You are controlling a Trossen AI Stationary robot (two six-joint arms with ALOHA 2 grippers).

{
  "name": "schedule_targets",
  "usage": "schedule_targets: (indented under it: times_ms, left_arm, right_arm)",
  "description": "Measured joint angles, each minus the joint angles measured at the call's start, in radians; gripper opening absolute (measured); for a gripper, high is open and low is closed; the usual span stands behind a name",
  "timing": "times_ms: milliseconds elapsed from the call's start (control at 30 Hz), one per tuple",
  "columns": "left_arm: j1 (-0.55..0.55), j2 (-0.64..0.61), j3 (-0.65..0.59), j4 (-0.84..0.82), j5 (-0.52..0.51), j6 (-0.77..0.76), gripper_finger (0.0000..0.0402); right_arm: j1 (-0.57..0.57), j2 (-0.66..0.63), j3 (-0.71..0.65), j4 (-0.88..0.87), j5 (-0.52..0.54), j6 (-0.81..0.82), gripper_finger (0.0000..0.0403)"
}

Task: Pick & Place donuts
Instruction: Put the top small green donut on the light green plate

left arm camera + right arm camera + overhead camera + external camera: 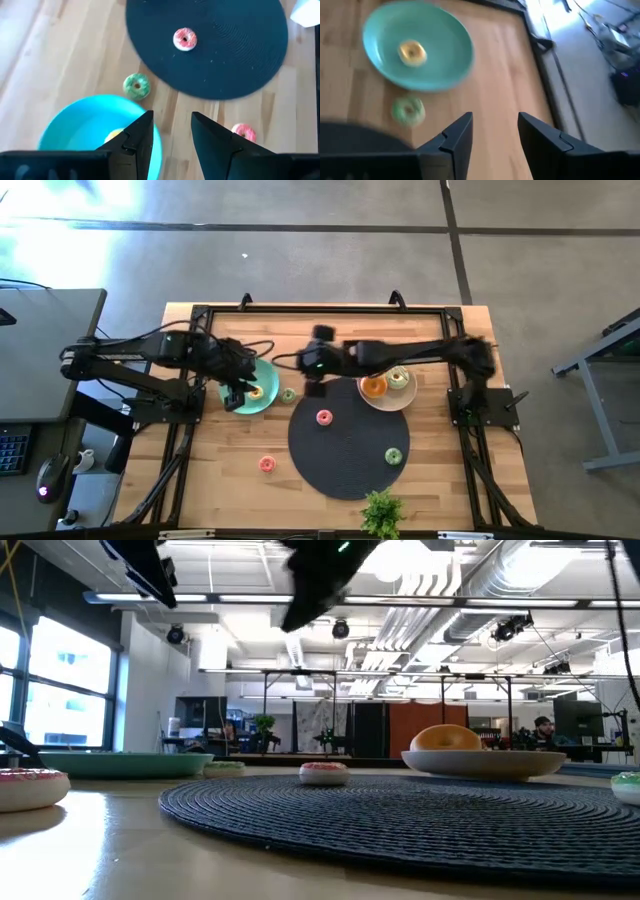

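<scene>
Several toy donuts are spread over the table. A yellow donut (255,391) lies on the teal plate (268,372). A green donut (288,394) sits on the wood beside that plate. A pink donut (324,417) and a green donut (394,455) lie on the black mat (350,470). Another pink donut (267,464) rests on the wood. An orange donut (374,386) and a white-frosted one (399,377) sit on the beige plate (388,402). My left gripper (172,135) hangs open over the teal plate's edge. My right gripper (495,135) hangs open above the wood near the mat's far edge.
A small green plant (381,513) stands at the table's near edge, beside the mat. A black frame (320,308) runs around the tabletop. Bare wood lies left of the mat, toward the near edge.
</scene>
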Motion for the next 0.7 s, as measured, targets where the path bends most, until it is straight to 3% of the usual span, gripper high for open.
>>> schedule_targets:
  times_ms: [167,367,700]
  left_arm:
    - [-0.042,0.015,-0.2,0.32,-0.006,-0.007,0.0131]
    - [-0.039,0.119,-0.41,0.727,-0.053,0.091,0.0131]
    - [-0.039,0.406,-0.341,0.737,-0.05,0.295,0.0131]
  right_arm:
    - [-0.016,-0.172,0.0,-0.26,0.045,0.109,0.0141]
    - [-0.033,-0.305,0.0,-0.387,0.047,0.219,0.0138]
    - [-0.028,-0.337,-0.001,-0.403,0.028,0.225,0.0138]
